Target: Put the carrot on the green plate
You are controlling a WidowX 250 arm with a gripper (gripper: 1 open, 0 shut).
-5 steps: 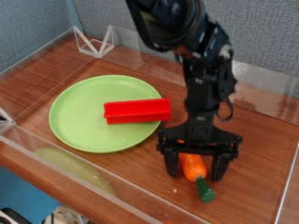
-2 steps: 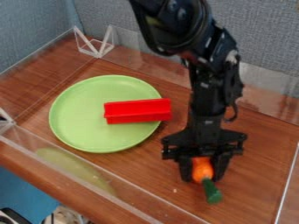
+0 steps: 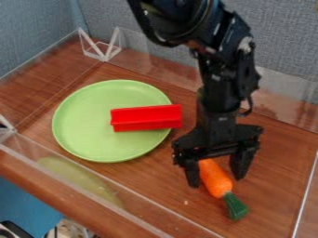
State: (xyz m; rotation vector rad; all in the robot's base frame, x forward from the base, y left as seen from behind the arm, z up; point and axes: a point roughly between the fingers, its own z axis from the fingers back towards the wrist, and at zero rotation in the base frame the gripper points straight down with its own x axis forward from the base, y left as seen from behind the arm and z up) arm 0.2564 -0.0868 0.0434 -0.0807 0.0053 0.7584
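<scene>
The small tapered orange toy carrot with a dark green stub end [image 3: 217,180] lies on the brown wooden worktop [image 3: 155,180], its green end toward the camera, off the plate. Above its thicker part is the black claw [image 3: 217,169], released, its fingers spread to either side of the orange body and gripping nothing. To take it well, I would line the fingers up across the carrot's narrow way, go low enough to close below its widest line, and squeeze evenly; a high pinch on that rounded taper could let it roll or squirt out. Then lift it straight up before crossing over.

The round light-green plastic plate [image 3: 87,135] holds no carrot. A red rectangular block [image 3: 145,117] lies partly over its right-hand rim as pictured, so the bare left part looks the safer landing.
</scene>
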